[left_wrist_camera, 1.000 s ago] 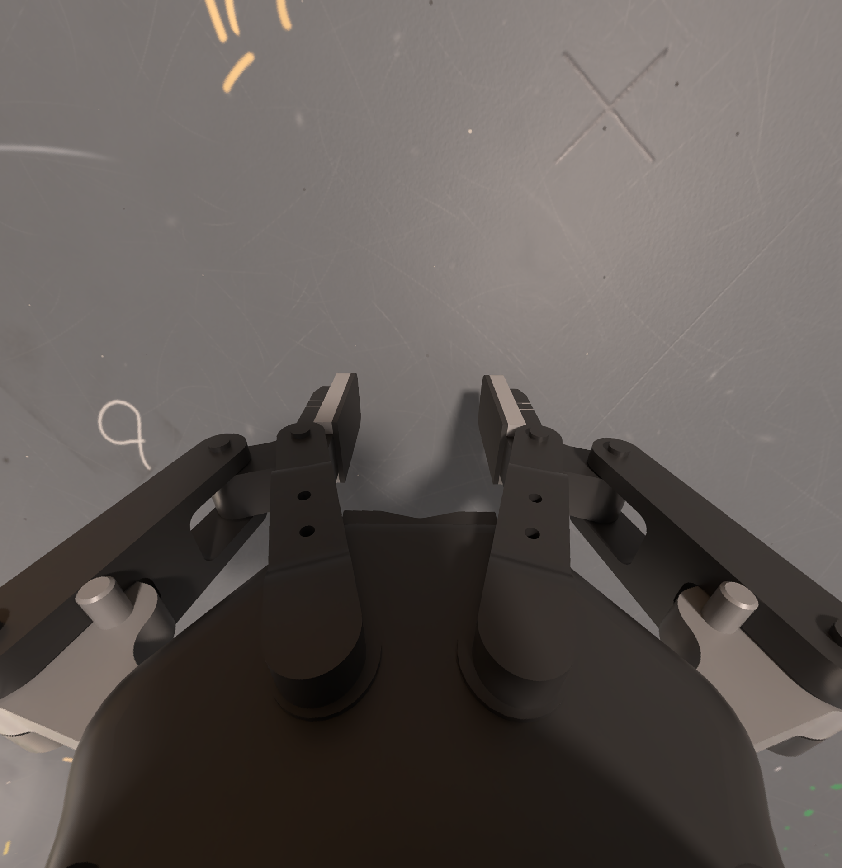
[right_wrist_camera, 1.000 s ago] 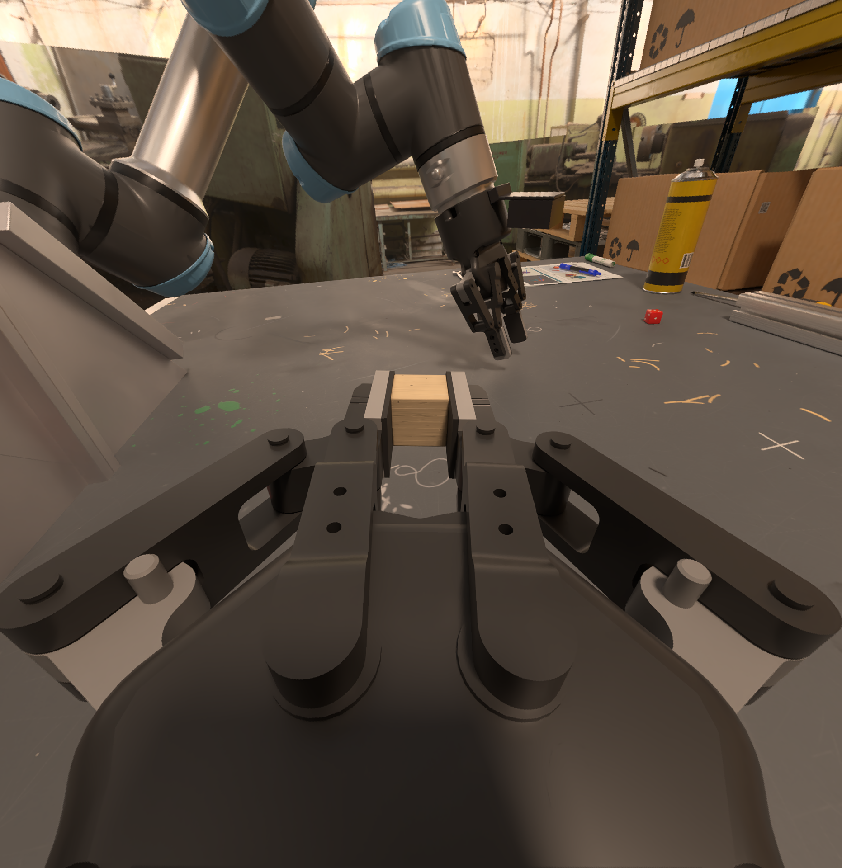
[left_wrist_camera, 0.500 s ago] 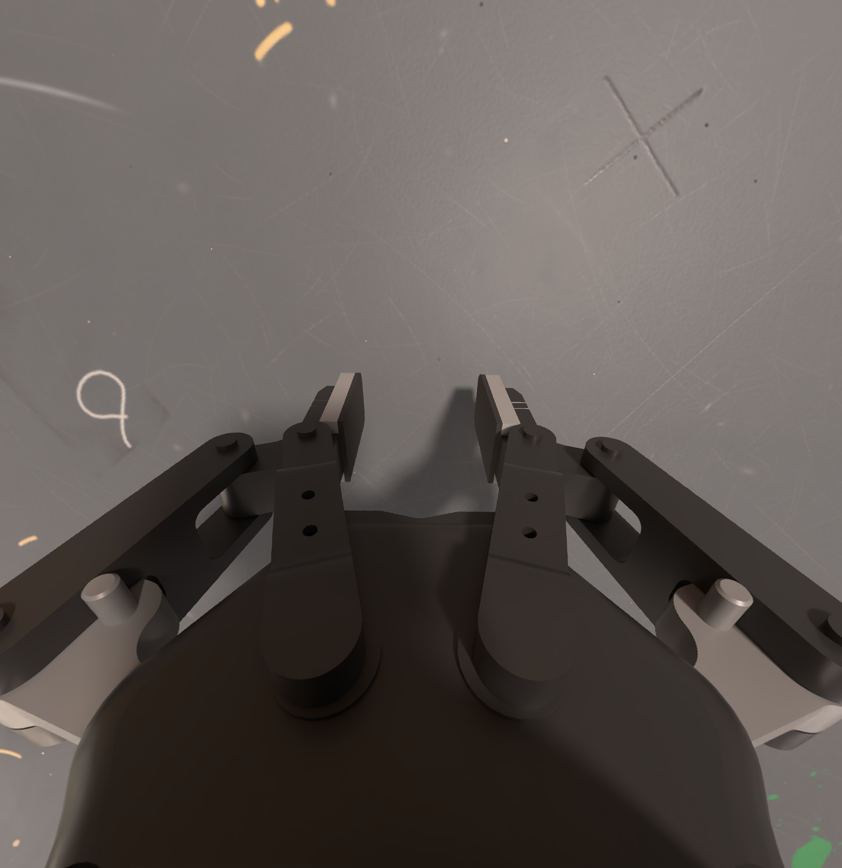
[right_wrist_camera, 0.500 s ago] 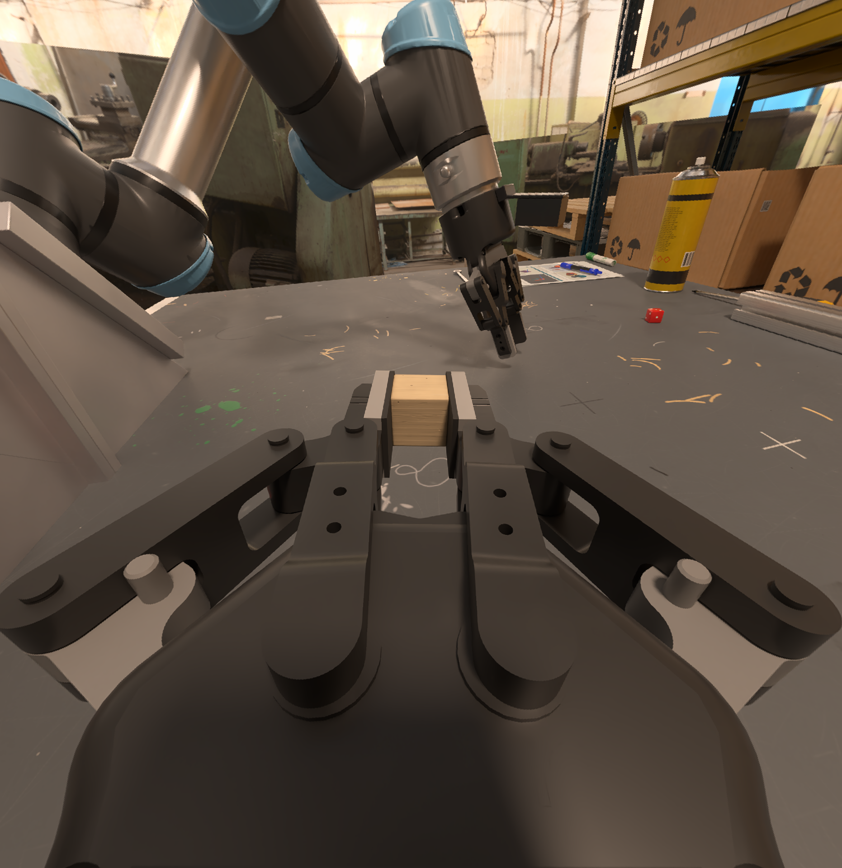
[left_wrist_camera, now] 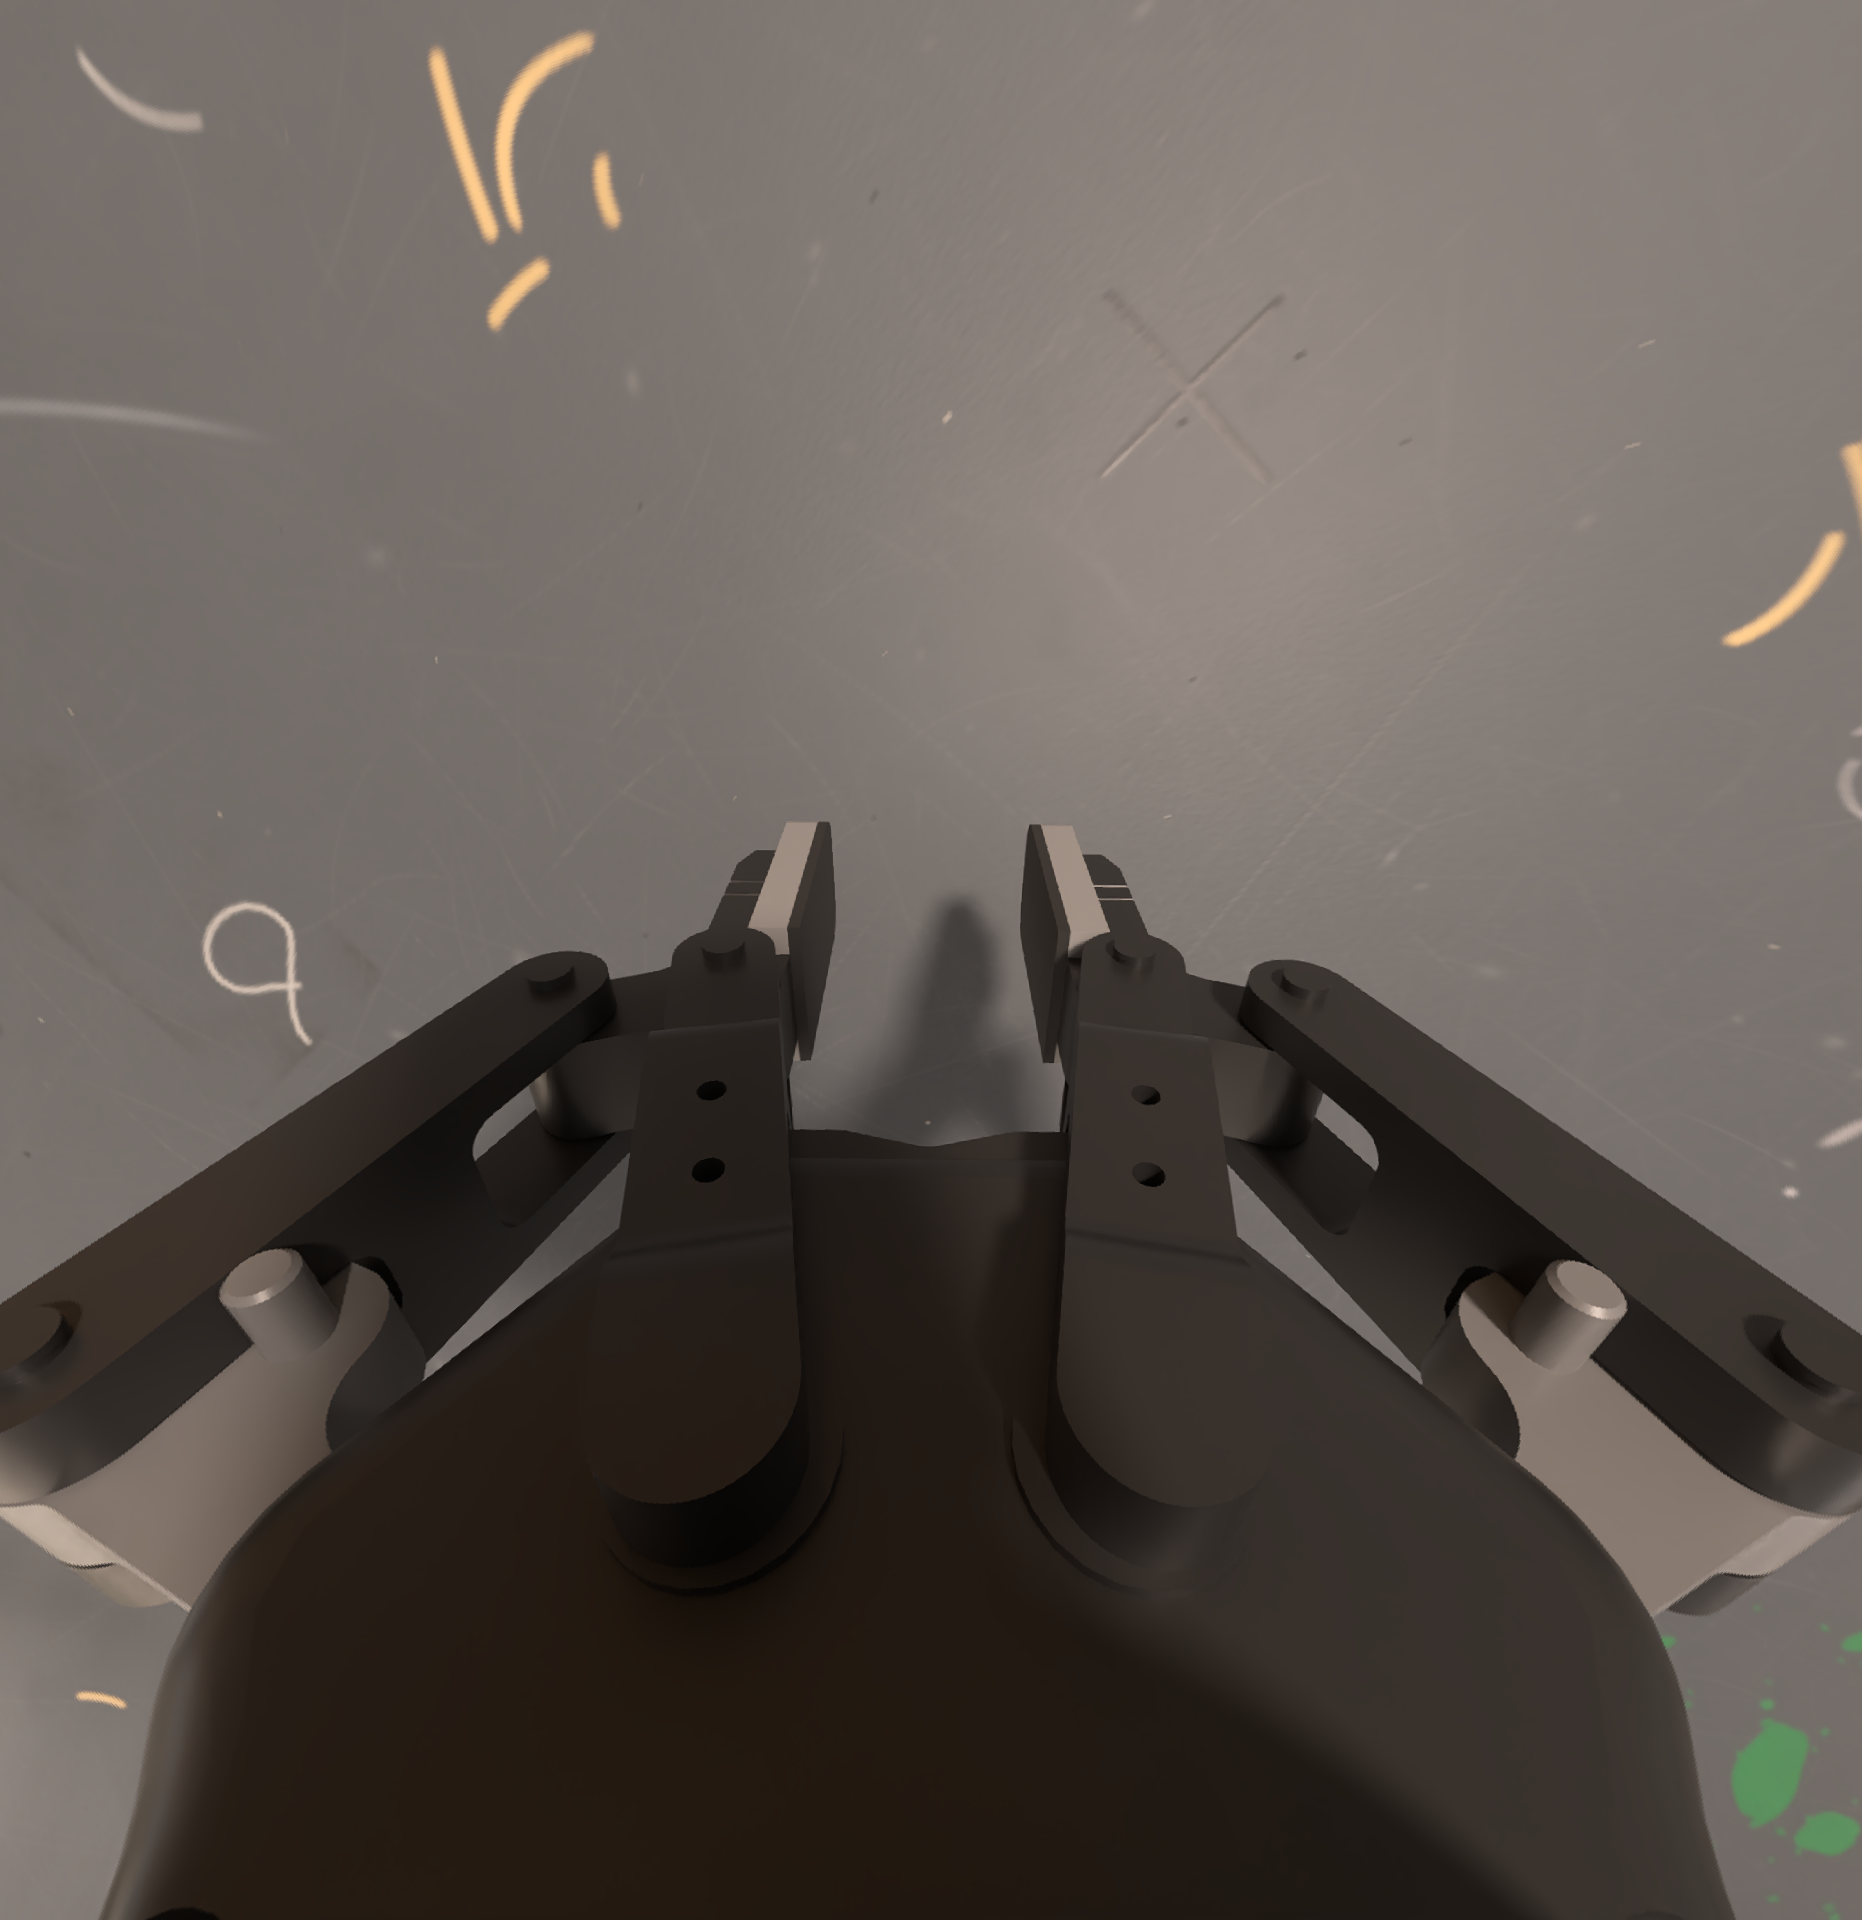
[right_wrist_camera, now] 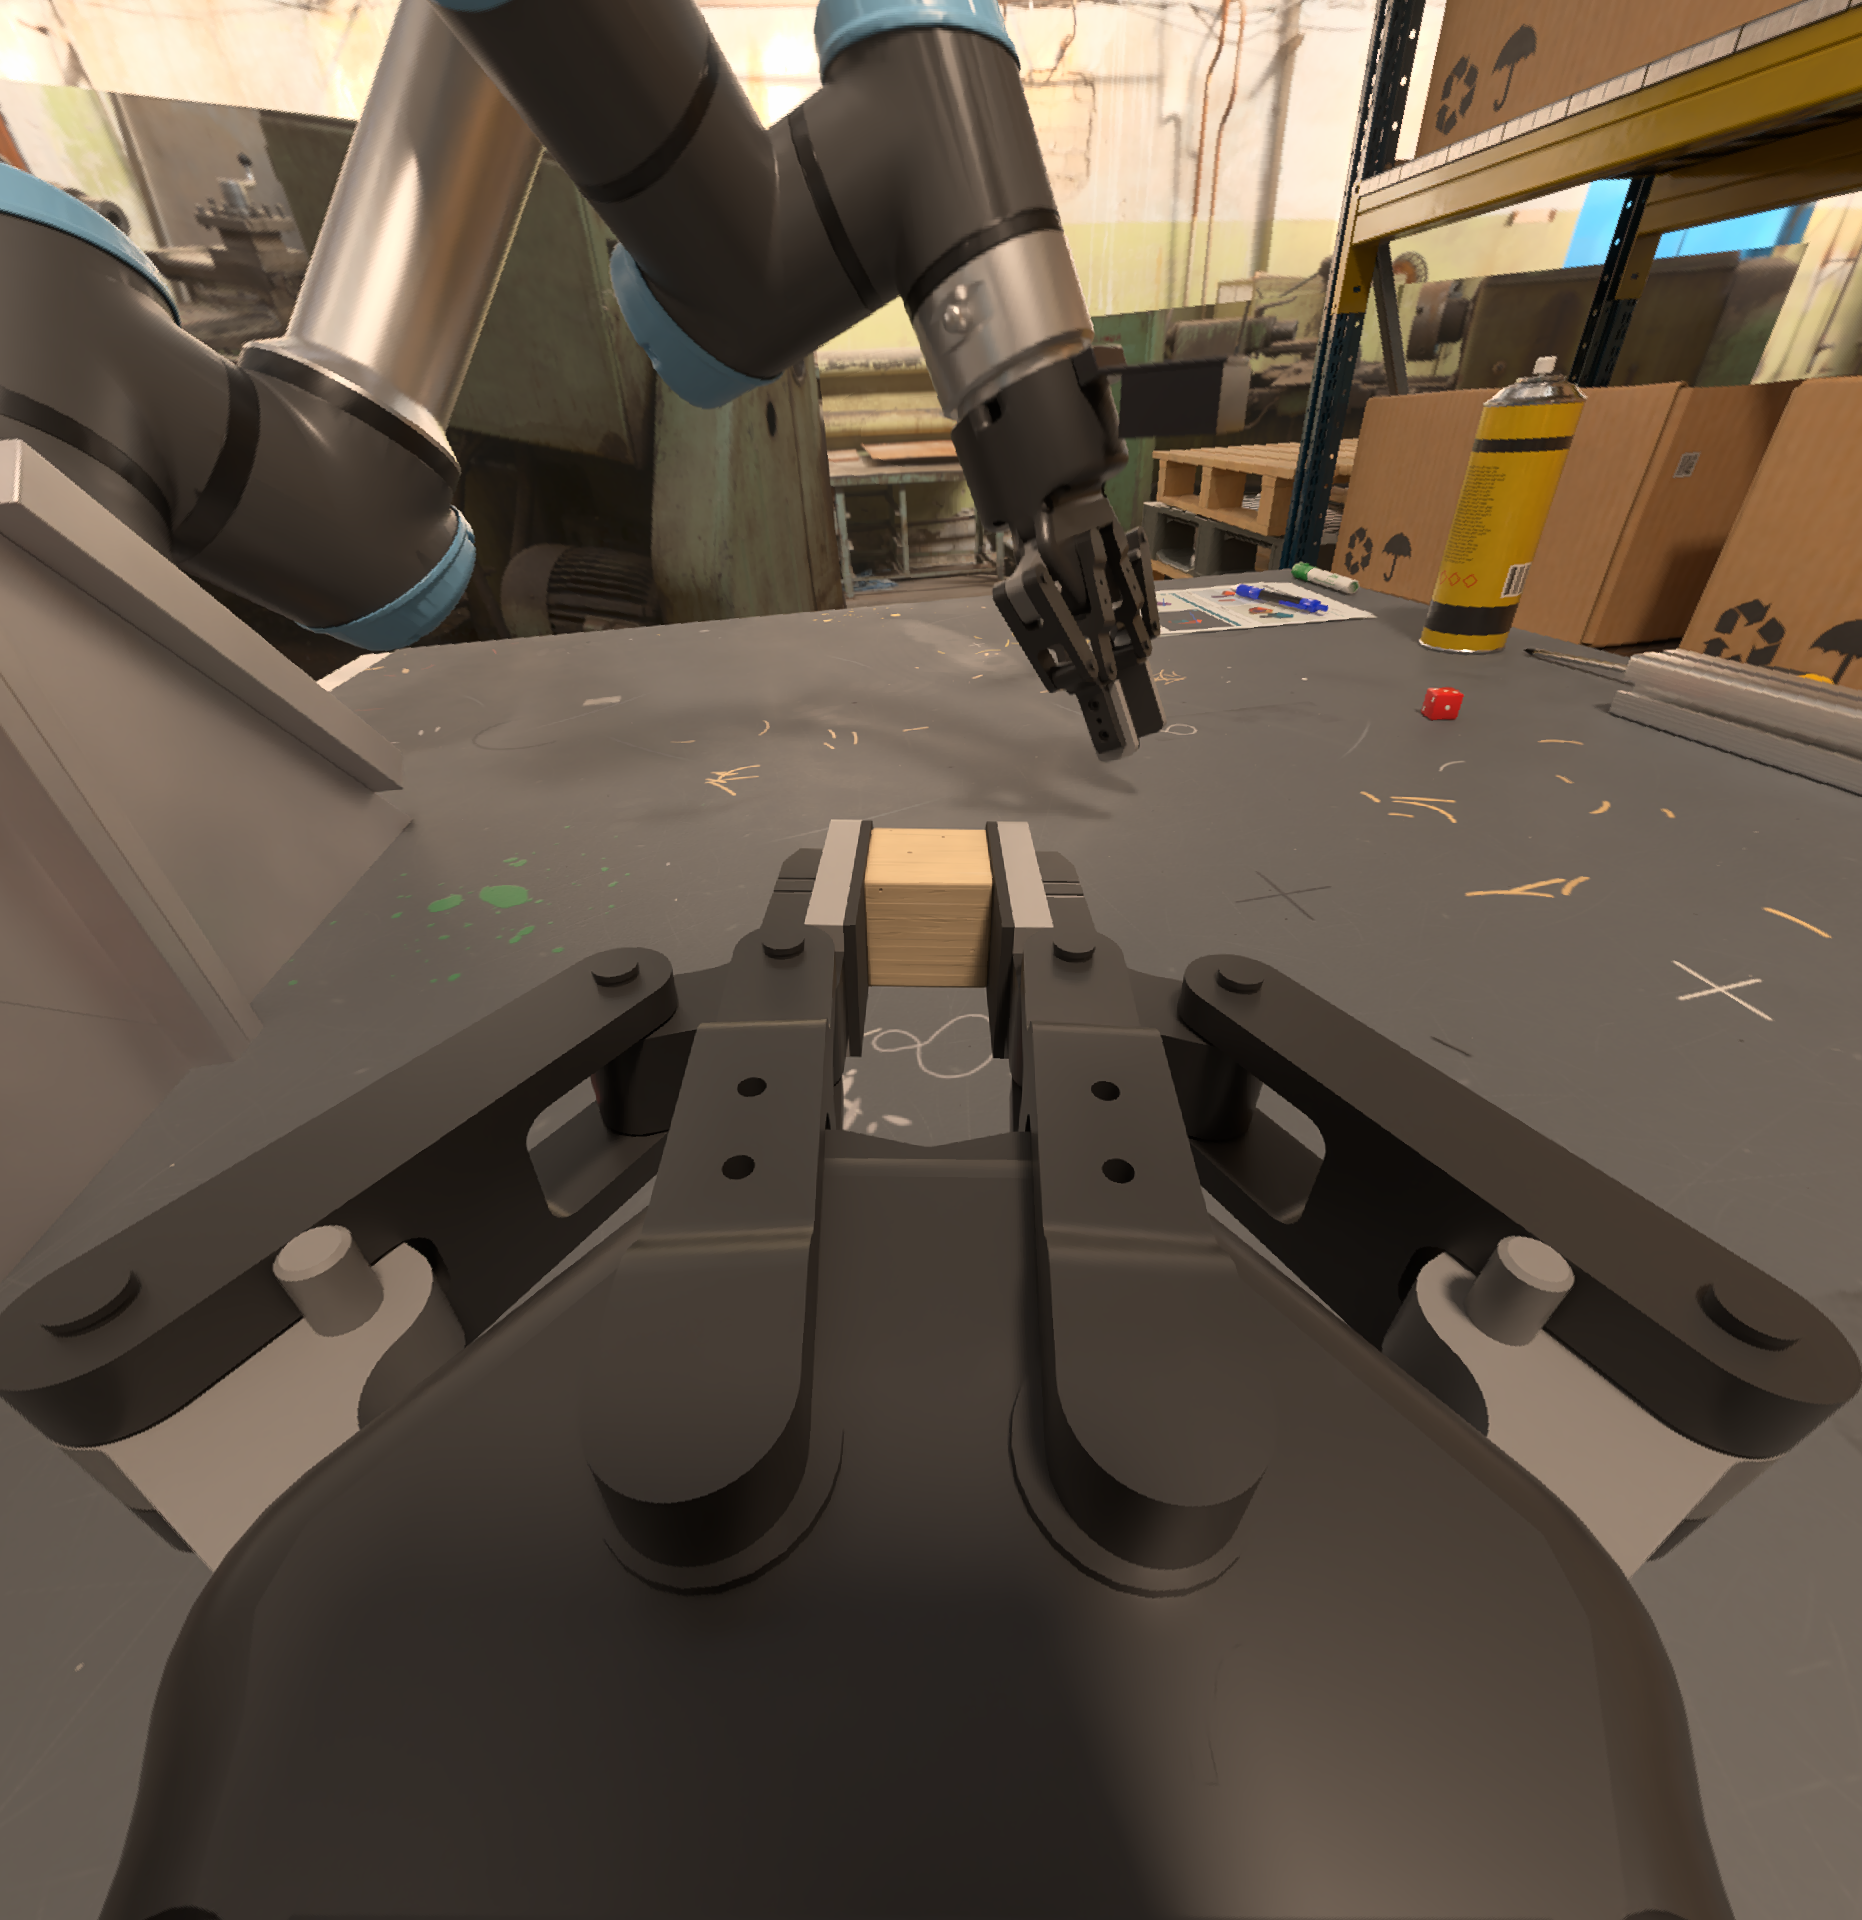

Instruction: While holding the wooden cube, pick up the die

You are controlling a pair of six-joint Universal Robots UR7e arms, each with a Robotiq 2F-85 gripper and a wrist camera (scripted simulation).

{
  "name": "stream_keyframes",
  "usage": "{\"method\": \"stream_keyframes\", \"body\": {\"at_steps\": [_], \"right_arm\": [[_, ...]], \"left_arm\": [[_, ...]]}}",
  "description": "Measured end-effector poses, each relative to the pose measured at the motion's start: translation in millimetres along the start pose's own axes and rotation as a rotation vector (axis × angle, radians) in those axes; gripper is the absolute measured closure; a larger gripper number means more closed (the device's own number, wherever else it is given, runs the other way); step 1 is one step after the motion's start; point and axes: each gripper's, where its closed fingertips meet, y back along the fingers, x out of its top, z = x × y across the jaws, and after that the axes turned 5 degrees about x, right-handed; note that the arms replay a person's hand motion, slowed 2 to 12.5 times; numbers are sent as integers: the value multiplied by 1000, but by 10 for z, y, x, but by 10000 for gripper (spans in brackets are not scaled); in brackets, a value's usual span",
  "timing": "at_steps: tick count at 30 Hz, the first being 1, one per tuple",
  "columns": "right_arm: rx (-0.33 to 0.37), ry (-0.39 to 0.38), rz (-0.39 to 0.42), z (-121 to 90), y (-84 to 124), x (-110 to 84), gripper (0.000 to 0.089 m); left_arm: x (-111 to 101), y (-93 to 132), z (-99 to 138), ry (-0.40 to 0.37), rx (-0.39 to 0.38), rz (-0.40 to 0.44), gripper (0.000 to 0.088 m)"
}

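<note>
**Cube clamped at centre, die far off at right edge**

In the right wrist view the right gripper (right_wrist_camera: pixel 927 883) fills the lower half of the frame, its fingers (right_wrist_camera: pixel 835 883) pressed against both sides of the wooden cube (right_wrist_camera: pixel 927 902), which sits between them at frame centre, lifted clear of the grey surface (right_wrist_camera: pixel 594 810). The small red die (right_wrist_camera: pixel 1441 703) lies on that surface at the right of the frame, well apart from both grippers, below a yellow spray can (right_wrist_camera: pixel 1498 520) that stands upright at upper right in front of cardboard boxes (right_wrist_camera: pixel 1685 499). The left gripper (right_wrist_camera: pixel 1114 727) hangs from its arm in the upper middle of this view, tips pointing down above the surface, left of the die.

In the left wrist view the left gripper (left_wrist_camera: pixel 929 883) looks down on bare scuffed surface (left_wrist_camera: pixel 906 520); its fingers (left_wrist_camera: pixel 802 894) stand apart with nothing between them. A scratched cross (left_wrist_camera: pixel 1192 390) marks the upper right, and green paint spots (left_wrist_camera: pixel 1768 1766) sit at lower right.
</note>
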Motion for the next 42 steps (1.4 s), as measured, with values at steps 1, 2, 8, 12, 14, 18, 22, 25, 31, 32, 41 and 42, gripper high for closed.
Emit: {"method": "stream_keyframes", "body": {"at_steps": [1,2,8,12,14,18,22,25,31,32,41,42], "right_arm": [[-1,1,0,2,1,0,704],[-3,2,-1,4,1,-1,704],[-11,6,-6,20,-5,-17,704],[-18,5,-10,28,-14,-34,704],[-23,6,-13,32,-20,-44,704],[-36,9,-20,39,-34,-62,704],[-49,12,-26,38,-52,-82,704],[-58,14,-30,31,-70,-98,704],[-77,22,-41,10,-112,-132,704],[-80,23,-42,5,-120,-137,704],[-102,31,-44,-35,-179,-163,704],[-103,32,-42,-40,-183,-161,704]], "left_arm": [[35,48,28,-11,-7,15,562],[71,99,60,-24,-13,29,571],[294,436,314,-139,-37,94,631],[449,660,566,-240,-58,130,670],[523,765,721,-289,-78,148,686],[656,944,1054,-383,-124,176,695],[762,1075,1404,-478,-171,197,703],[819,1141,1665,-546,-209,203,706],[910,1225,2150,-662,-281,215,706],[925,1234,2222,-679,-291,217,706],[1011,1270,2724,-799,-363,215,705],[1019,1269,2760,-810,-367,213,705]]}}
